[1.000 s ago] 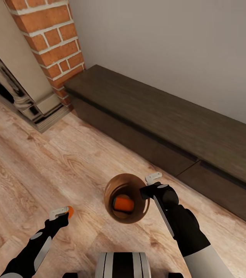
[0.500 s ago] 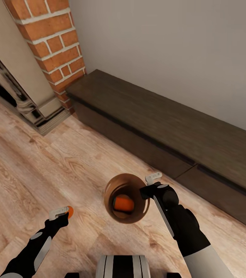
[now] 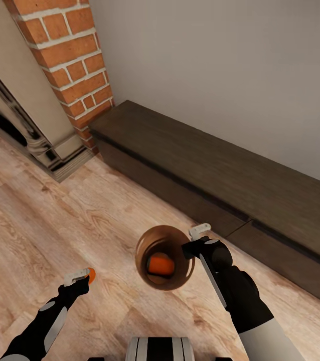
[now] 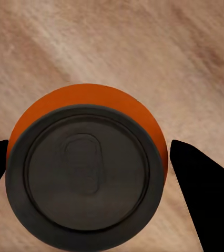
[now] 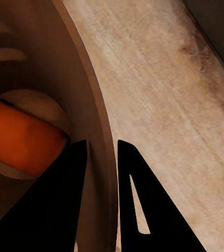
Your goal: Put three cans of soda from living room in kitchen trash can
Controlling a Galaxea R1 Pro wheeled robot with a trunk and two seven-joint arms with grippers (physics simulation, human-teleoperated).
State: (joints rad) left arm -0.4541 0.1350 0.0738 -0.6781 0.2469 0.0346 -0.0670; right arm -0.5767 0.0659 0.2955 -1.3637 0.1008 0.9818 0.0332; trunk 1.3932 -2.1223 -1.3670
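My right gripper (image 3: 194,239) is shut on the rim of the tash can (image 3: 142,249), a round bin with a copper-brown inside, held above the wood floor. One orange can of soda (image 3: 161,264) lies inside it. In the right wrist view the bin's wall (image 5: 99,121) runs between the two dark fingers (image 5: 64,205), and the orange can (image 5: 22,140) rests at the bottom. My left gripper (image 3: 82,276) is shut on a second can of soda (image 3: 91,274). The left wrist view looks onto that can's grey top (image 4: 85,168), with a dark finger (image 4: 201,184) on each side.
A long low dark-wood cabinet (image 3: 220,170) runs along the grey wall ahead and to the right. A red-brick fireplace column (image 3: 64,50) with a pale mantel base (image 3: 54,150) stands at the left. Light wood floor (image 3: 54,220) lies around me.
The whole view has shifted: the cabinet and fireplace have drifted down and to the right, so the camera moved. Both arms and what they hold keep their places in the picture.
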